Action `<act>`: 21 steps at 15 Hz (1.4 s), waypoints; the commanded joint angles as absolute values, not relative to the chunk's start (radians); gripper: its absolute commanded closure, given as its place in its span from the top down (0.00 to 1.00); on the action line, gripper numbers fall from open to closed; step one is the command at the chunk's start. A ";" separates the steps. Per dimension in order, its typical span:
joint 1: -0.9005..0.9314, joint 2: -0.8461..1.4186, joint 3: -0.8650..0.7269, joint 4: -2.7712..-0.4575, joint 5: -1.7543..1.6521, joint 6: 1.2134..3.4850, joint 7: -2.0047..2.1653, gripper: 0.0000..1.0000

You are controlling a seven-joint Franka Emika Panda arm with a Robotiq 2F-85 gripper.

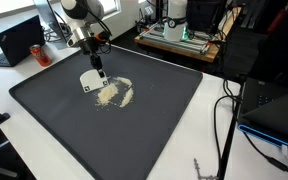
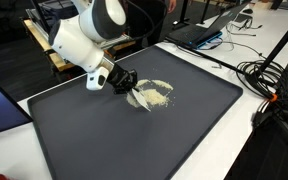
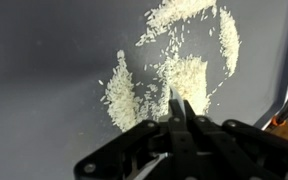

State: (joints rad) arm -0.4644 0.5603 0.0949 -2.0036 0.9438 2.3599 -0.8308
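A scatter of white rice grains (image 1: 114, 92) lies on a large dark mat (image 1: 134, 135); it also shows in an exterior view as a loose ring of rice grains (image 2: 157, 93) on the mat (image 2: 134, 140). My gripper (image 1: 101, 72) hangs just above the pile's edge, shut on a thin white flat card (image 1: 89, 79). The card (image 2: 141, 98) reaches down to the mat beside the grains, under the gripper (image 2: 127, 85). In the wrist view the gripper (image 3: 177, 108) shows the card (image 3: 174, 98) edge-on, its tip at the rice (image 3: 184, 70).
A laptop (image 1: 19, 40) and a red can (image 1: 40, 54) sit beyond the mat's corner. A wooden pallet with equipment (image 1: 179, 38) stands behind. Cables (image 2: 269, 75) and another laptop (image 2: 219, 20) lie off the mat's far side.
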 commanded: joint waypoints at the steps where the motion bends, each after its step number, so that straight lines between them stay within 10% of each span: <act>1: -0.473 0.468 0.078 -2.141 1.203 2.365 -1.010 0.01; 21: -0.218 0.290 -0.206 -2.451 1.987 2.314 -1.196 0.01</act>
State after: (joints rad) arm -0.2485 0.3635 -0.1684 -2.3769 1.8936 2.3281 -1.1368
